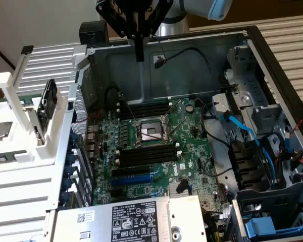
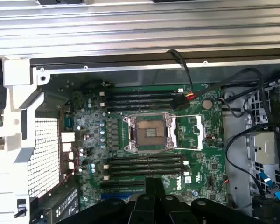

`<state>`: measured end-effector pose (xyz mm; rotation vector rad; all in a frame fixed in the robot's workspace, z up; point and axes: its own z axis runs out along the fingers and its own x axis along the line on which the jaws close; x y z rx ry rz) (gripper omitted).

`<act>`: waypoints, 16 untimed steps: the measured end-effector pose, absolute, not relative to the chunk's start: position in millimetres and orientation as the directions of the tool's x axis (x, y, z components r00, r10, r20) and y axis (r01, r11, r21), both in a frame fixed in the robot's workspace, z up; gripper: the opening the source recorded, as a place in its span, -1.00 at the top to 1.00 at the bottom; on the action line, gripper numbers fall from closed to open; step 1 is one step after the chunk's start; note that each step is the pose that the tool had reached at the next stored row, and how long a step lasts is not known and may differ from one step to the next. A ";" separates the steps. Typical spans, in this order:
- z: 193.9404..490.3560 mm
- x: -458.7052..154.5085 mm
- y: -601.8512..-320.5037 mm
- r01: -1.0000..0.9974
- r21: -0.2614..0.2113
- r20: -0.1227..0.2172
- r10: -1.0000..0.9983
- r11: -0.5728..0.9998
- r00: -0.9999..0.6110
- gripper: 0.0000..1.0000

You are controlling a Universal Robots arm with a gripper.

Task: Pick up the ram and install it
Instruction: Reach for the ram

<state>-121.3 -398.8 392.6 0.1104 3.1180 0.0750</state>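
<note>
Your gripper (image 1: 139, 50) is hovering above the motherboard (image 1: 156, 146), fingers pressed together, gripping nothing | the ram (image 1: 49, 98), seemingly, is standing in the white rack (image 1: 20, 166), well apart, exterior view's left.

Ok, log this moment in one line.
gripper: above open computer case | memory slots: all empty | ram: not installed

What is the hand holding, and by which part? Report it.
The hand grips nothing; its closed fingers point straight down above the open computer case.
</note>
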 end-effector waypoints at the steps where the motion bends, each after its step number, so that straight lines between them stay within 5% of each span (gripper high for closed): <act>1: 392.6 -121.3 -398.8 0.070 0.049 -0.019 0.071 0.996 -0.997 0.80; 16: 392.7 -127.1 -398.8 0.070 0.049 -0.022 0.071 0.996 -0.997 0.80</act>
